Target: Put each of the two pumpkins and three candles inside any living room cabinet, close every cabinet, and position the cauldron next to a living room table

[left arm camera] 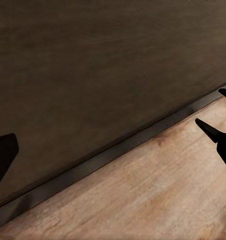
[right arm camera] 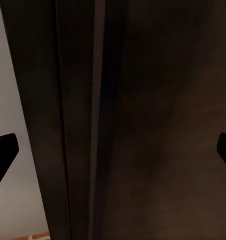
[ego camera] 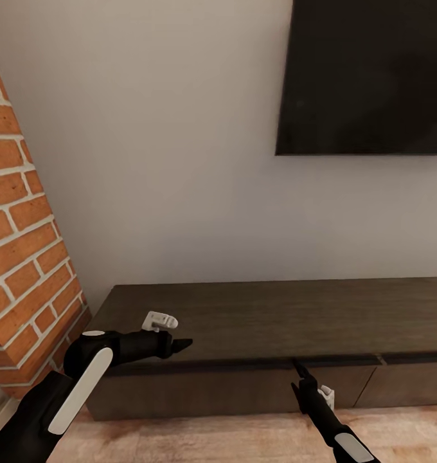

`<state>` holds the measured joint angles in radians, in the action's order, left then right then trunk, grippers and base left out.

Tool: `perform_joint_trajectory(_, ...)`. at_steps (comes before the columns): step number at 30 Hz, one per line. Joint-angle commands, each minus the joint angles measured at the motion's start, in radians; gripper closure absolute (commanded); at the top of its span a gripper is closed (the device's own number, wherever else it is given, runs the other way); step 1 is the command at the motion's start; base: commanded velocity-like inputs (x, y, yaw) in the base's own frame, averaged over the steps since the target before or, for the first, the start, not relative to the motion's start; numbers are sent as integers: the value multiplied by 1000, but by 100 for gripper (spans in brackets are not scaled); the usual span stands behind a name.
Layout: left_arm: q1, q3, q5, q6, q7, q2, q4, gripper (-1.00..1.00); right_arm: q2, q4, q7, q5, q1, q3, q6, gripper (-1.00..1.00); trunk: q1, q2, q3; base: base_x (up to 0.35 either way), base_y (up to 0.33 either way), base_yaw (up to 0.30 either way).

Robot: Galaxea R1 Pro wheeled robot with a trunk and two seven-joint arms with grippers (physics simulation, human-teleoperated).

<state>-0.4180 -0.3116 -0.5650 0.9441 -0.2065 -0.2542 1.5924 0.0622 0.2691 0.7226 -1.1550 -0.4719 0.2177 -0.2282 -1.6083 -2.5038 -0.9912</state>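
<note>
Both black grippers, left and right, hang spread and empty at the long dark-brown wood cabinet, drawers shut; a misjudged reach risks fingertips skidding off its handleless front.

Soft even light, wrist views dim, perhaps blurred
</note>
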Motion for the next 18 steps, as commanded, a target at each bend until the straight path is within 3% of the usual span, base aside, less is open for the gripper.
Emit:
perform_joint_trajectory(1,-1,0,7,2,-7,0,0,-100,0,-1,2,-9,-1,1,-10,-100,0,0,-1,2,2,0)
perform_joint_trajectory(18,-1,-1,7,2,-7,0,0,-100,-1,-1,2,-9,-1,1,-10,-100,0,0,-1,37,23,0)
